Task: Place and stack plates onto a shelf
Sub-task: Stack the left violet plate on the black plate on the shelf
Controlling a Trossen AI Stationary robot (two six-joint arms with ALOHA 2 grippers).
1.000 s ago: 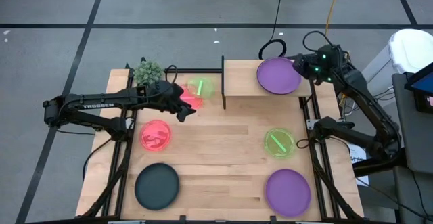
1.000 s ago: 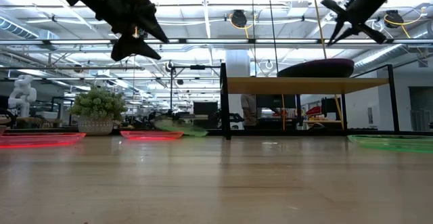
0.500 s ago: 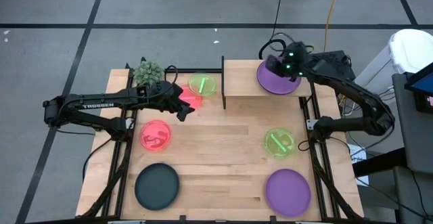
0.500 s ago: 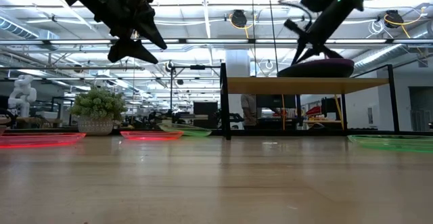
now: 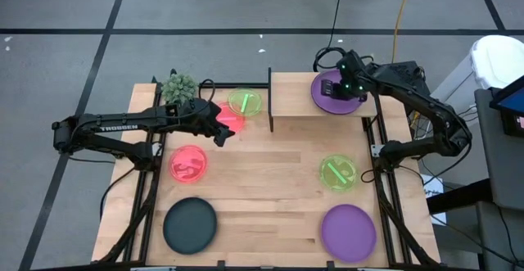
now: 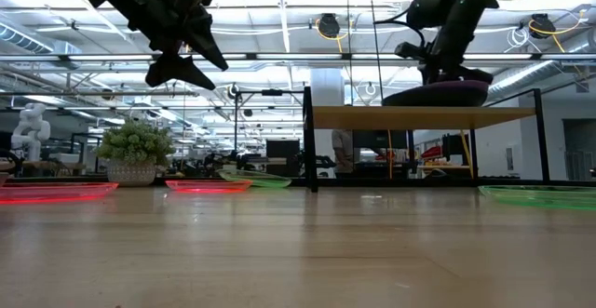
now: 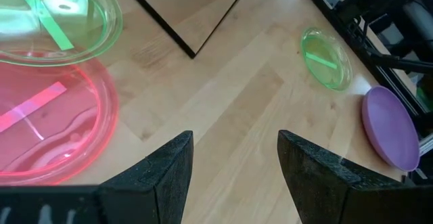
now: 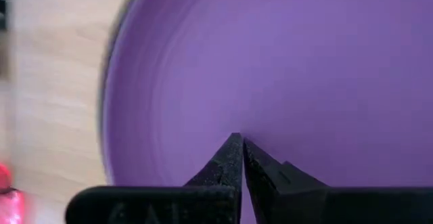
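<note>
A large purple plate (image 5: 329, 96) lies on the right part of the light-wood shelf (image 5: 291, 97), with a dark rim (image 8: 114, 88) showing under its edge. My right gripper (image 5: 345, 88) stands over this plate (image 8: 318, 68), shut and pointing down at its middle. My left gripper (image 5: 220, 134) hangs open, high over the near edge of a pink plate (image 5: 232, 118). A second pink plate (image 5: 188, 163), two green plates (image 5: 244, 102) (image 5: 337, 173), a teal plate (image 5: 190, 226) and another purple plate (image 5: 348, 232) lie flat on the table. My right gripper points its shut fingertips (image 8: 233, 149) from above at the middle of the purple plate's inner face (image 8: 298, 102). I cannot tell whether the tips touch it. The plate lies flat on the shelf.
A small spiky plant (image 5: 178, 85) stands at the table's far left corner, behind my left arm. A dark open frame holds up the shelf's left side. The left half of the shelf top is bare wood. Cables lie on the floor beyond the table.
My right gripper has swung from beyond the shelf's far right corner toward the table's left, over the purple plate, and has come down and tipped its fingers toward the plate's middle. The plate has stayed in place.
</note>
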